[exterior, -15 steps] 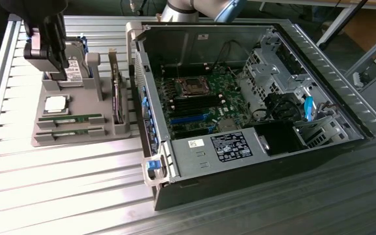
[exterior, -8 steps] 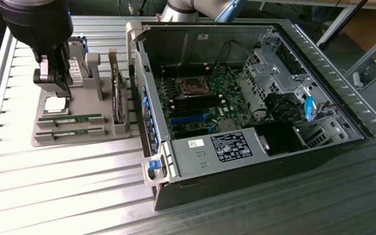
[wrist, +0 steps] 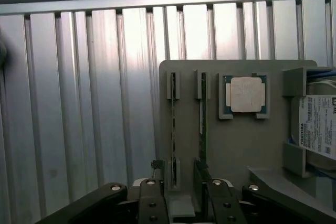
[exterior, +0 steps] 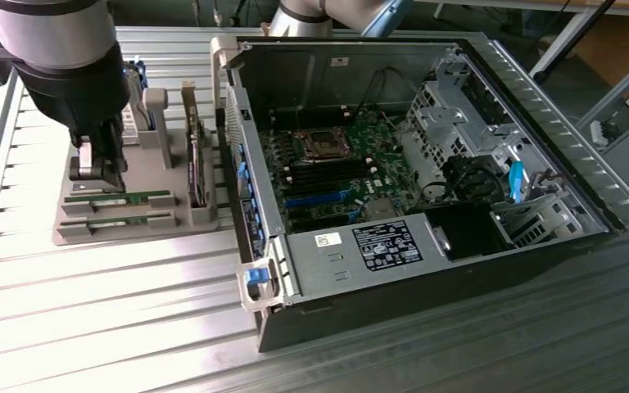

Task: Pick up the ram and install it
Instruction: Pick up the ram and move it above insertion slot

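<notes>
Two green ram sticks stand on edge in slots of a grey holder (wrist: 252, 145). One ram stick (wrist: 173, 124) runs down into the gap between my fingers, and the other ram stick (wrist: 202, 119) ends at one fingertip. In the exterior view the two sticks (exterior: 118, 199) (exterior: 118, 220) lie side by side at the holder's near end. My gripper (wrist: 184, 195) (exterior: 98, 168) hangs just above the holder, open, with nothing held. The open computer case (exterior: 533, 139) shows the motherboard's memory slots (exterior: 320, 176).
The square silver processor chip (wrist: 245, 94) rests in its own pocket of the holder. A hard drive with a white label (wrist: 317, 124) stands upright in it. The holder (exterior: 140, 233) sits on the ribbed metal table (exterior: 107, 311), at the exterior view's left of the case.
</notes>
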`<state>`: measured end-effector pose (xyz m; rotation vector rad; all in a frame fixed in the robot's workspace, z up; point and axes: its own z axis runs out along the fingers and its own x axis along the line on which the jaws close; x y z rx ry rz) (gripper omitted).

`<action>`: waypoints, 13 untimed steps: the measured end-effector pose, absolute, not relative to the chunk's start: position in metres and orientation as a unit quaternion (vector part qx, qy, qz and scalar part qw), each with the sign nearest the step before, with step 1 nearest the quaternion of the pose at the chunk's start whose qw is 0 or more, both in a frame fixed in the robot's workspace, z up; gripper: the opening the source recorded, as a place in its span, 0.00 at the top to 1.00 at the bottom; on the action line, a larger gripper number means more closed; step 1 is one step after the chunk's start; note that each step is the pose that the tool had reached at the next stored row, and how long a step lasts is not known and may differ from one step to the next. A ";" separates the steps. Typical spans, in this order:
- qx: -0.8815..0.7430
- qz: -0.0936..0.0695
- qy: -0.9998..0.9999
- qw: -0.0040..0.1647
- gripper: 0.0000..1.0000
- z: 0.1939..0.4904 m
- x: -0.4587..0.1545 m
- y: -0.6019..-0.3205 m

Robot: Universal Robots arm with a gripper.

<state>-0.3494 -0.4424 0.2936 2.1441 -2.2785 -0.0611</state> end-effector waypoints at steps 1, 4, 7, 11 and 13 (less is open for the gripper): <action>0.686 -0.020 -0.728 0.006 0.65 0.289 -0.349 -0.443; 0.686 -0.020 -0.727 0.006 0.65 0.276 -0.350 -0.443; 0.686 -0.020 -0.727 0.006 0.65 0.267 -0.351 -0.444; 0.686 -0.020 -0.727 0.006 0.65 0.252 -0.354 -0.445; 0.686 -0.020 -0.727 0.006 0.65 0.247 -0.355 -0.446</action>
